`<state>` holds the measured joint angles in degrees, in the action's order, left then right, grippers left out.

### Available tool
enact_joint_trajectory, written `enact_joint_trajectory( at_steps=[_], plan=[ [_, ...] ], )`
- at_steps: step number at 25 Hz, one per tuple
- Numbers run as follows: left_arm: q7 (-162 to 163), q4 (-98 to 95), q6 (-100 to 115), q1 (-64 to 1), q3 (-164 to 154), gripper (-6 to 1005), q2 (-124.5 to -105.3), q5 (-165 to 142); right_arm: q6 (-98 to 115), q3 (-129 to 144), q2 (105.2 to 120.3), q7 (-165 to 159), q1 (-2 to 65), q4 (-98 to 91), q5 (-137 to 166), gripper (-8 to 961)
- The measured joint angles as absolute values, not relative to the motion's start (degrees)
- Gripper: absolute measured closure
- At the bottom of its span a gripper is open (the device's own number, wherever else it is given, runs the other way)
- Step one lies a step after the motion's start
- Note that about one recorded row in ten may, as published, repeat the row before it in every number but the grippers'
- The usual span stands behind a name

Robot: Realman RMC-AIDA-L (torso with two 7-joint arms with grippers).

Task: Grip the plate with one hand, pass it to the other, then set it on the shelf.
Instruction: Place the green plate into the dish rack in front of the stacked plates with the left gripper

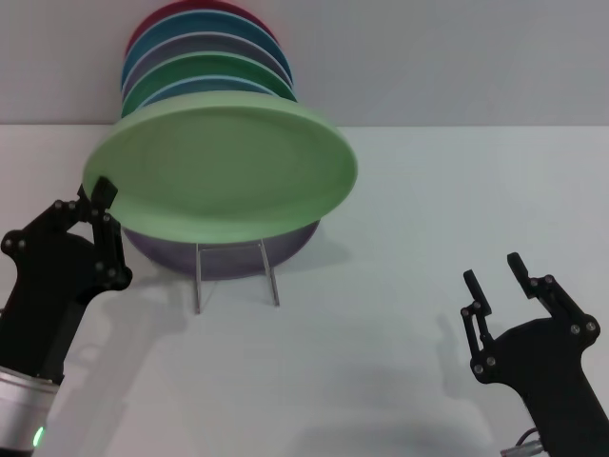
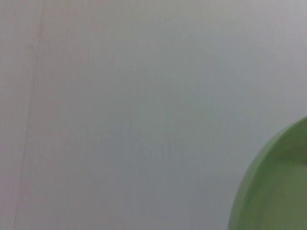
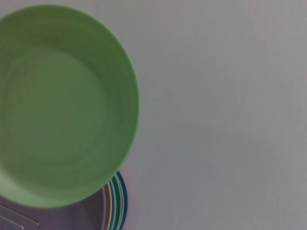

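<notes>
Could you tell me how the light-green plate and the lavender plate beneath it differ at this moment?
The light-green plate is held up at its rim by the left gripper, while the lavender plate sits in the wire rack. The light-green plate is fully in view, tilted, its face up; the lavender plate is mostly hidden behind it. Their colours differ, pale green and muted purple. Both are round, plain plates. The right gripper waits open, apart.
</notes>
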<state>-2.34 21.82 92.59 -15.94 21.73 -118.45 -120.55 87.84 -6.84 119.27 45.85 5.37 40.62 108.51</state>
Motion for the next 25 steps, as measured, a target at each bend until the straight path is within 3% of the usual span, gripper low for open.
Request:
enact_joint_trajectory(
  at_steps=[25],
  plan=[
    [-2.6, 17.2, 83.2, -17.6, 22.8, 967, -118.76, -120.8, 86.7, -9.8, 119.29, 45.7, 7.5, 39.4, 107.1, 574]
  ],
)
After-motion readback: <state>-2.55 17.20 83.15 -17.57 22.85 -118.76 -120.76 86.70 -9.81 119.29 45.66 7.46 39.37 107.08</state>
